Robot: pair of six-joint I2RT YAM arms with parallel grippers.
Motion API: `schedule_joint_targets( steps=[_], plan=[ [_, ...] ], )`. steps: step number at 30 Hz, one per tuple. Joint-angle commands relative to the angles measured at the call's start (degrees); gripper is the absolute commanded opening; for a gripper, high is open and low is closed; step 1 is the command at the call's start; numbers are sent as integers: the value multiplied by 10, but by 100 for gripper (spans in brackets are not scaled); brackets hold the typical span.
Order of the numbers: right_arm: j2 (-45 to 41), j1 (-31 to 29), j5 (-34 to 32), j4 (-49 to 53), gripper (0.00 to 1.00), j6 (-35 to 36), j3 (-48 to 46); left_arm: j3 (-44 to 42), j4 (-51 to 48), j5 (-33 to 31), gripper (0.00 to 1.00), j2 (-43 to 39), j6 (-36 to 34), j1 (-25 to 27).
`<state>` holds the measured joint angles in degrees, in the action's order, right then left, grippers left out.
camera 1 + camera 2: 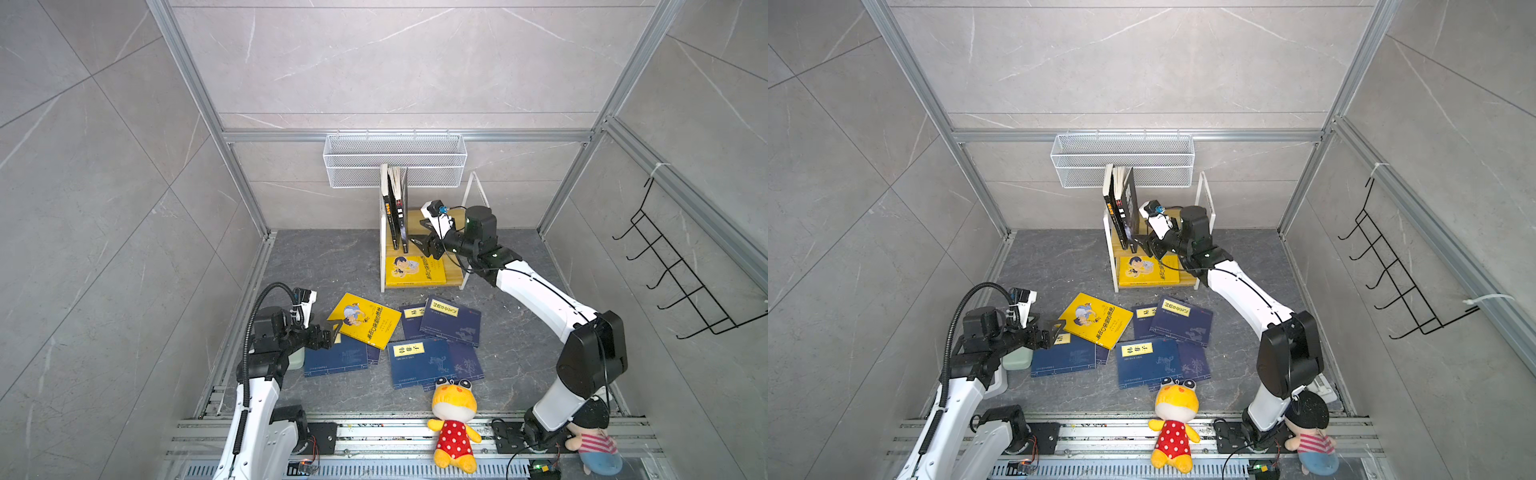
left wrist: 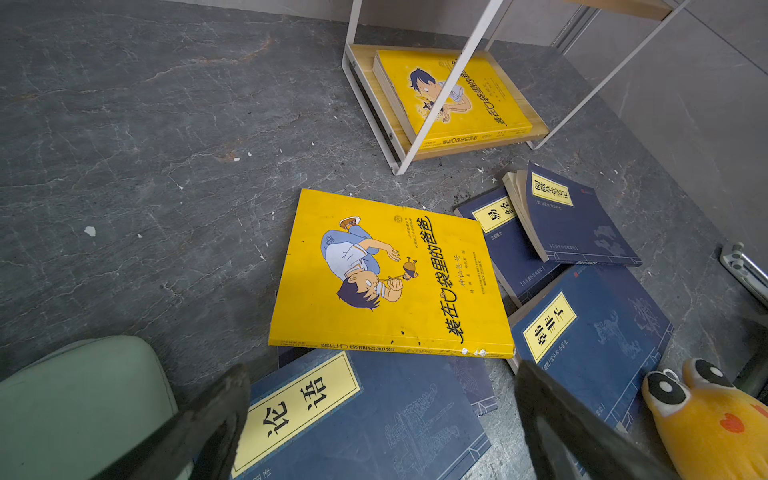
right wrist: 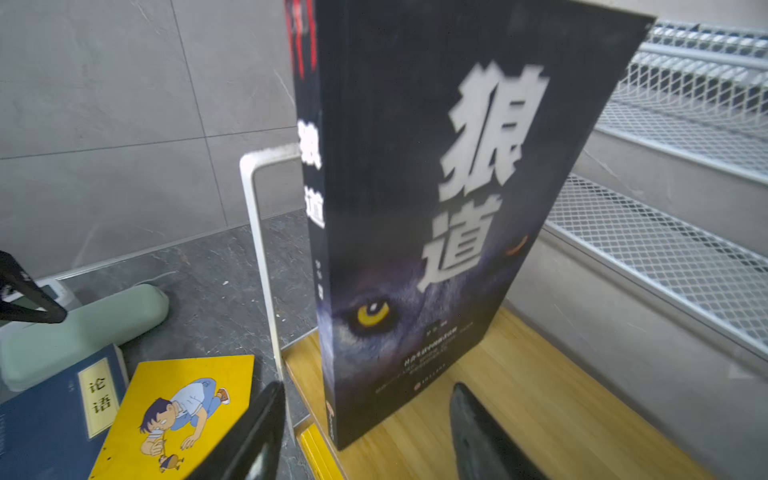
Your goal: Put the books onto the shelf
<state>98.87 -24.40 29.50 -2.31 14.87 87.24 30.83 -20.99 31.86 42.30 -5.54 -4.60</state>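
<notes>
Past the plush toy (image 1: 453,419), several books (image 1: 419,361) are left on the floor (image 1: 316,266) by the spread left gripper (image 1: 332,334); few are set on the shelf (image 1: 452,270) beside the parted, empty right gripper (image 1: 419,235).

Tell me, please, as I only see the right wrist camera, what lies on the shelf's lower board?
Observer: A yellow book lies flat on the lower board of the shelf.
Operator: Thank you; what else needs shelving?
Observer: Four blue books with yellow labels show on the floor in the left wrist view, and more lie partly hidden beneath them.
Operator: And the other arm?
Observer: The left hand is open and empty, poised at the spine edge of the other yellow book.
</notes>
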Motion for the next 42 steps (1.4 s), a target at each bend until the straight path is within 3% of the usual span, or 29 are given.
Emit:
schedule_joint_targets(
  steps=[1,9,14,24,38,42],
  plan=[
    [32,1,86,53,64,12,52,9,7,18,100,-4,3,-7],
    [75,5,115,59,59,10,98,9,9,17,100,-5,3,-9],
    [101,10,135,87,48,19,132,6,9,17,100,-7,3,-8],
    [146,14,173,116,37,16,200,7,13,17,100,-4,4,-14],
    [158,14,171,138,37,27,227,6,12,17,100,-4,4,-17],
    [137,14,155,146,47,34,207,2,11,18,100,-9,4,-15]
  ],
)
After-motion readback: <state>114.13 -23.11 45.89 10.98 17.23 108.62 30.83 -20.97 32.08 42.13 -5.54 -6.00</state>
